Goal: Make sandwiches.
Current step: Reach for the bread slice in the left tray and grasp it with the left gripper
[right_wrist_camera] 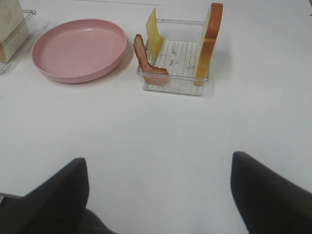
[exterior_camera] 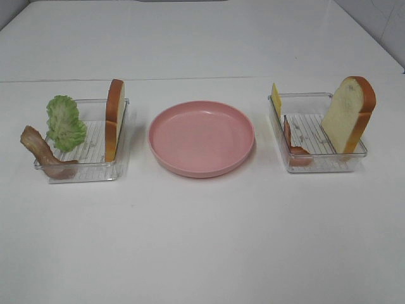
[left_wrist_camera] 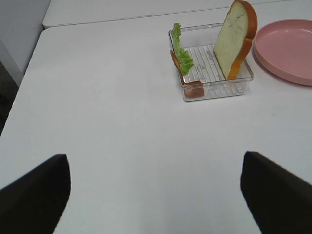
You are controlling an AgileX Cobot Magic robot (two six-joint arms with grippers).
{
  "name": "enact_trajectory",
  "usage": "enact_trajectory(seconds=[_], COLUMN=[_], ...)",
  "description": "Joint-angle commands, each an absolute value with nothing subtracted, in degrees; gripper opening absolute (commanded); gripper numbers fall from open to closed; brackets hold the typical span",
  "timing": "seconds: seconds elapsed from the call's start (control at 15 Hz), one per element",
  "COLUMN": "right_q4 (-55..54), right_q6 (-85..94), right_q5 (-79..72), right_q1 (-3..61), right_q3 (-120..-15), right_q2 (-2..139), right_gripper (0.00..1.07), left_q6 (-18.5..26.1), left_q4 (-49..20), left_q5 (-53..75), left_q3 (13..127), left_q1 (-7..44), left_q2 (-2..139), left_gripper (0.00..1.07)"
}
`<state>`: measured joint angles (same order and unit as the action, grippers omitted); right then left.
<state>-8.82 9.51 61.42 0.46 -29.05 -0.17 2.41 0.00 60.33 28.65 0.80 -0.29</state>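
The sandwich parts stand apart in two clear trays. The left tray (exterior_camera: 95, 172) holds an upright bread slice (exterior_camera: 114, 119), a green lettuce leaf (exterior_camera: 65, 122) and a bacon strip (exterior_camera: 44, 154). The right tray (exterior_camera: 329, 166) holds a bread slice (exterior_camera: 348, 114), a yellow cheese slice (exterior_camera: 276, 99) and a bacon strip (exterior_camera: 292, 145). My left gripper (left_wrist_camera: 155, 161) is open and empty, well short of the left tray (left_wrist_camera: 219, 90). My right gripper (right_wrist_camera: 158, 158) is open and empty, short of the right tray (right_wrist_camera: 175, 85). Neither gripper shows in the exterior high view.
A round pink plate (exterior_camera: 201, 138) lies empty between the two trays; it also shows in the left wrist view (left_wrist_camera: 287, 48) and in the right wrist view (right_wrist_camera: 80, 48). A seam (exterior_camera: 190, 78) crosses the white table behind the trays.
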Motion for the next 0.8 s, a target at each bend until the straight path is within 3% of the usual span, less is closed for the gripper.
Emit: enact_trajectory(seconds=[0.07, 0.33, 0.53, 0.8], right_q4=[-9.0, -9.0, -9.0, -9.0], right_q6=[9.3, 9.3, 9.3, 9.3], right_q5=[61.0, 61.0, 61.0, 61.0], right_q1=[0.2, 0.2, 0.2, 0.2], right_q3=[-28.9, -28.9, -28.9, -28.9], right_q2=[-1.0, -1.0, -1.0, -1.0], right_gripper=[0.77, 0.77, 0.77, 0.77], left_q6=[2.5, 1.9, 1.9, 2.1], left_q4=[-0.6, -0.6, -1.5, -8.5], left_q5=[59.8, 58.8, 47.6, 28.9], left_q3=[28.5, 29.3, 31.3, 31.3], left_q1=[1.1, 1.1, 1.1, 1.1], left_q2=[-1.5, -0.6, 4.4, 25.7], left_gripper=[0.89, 0.88, 0.84, 0.83])
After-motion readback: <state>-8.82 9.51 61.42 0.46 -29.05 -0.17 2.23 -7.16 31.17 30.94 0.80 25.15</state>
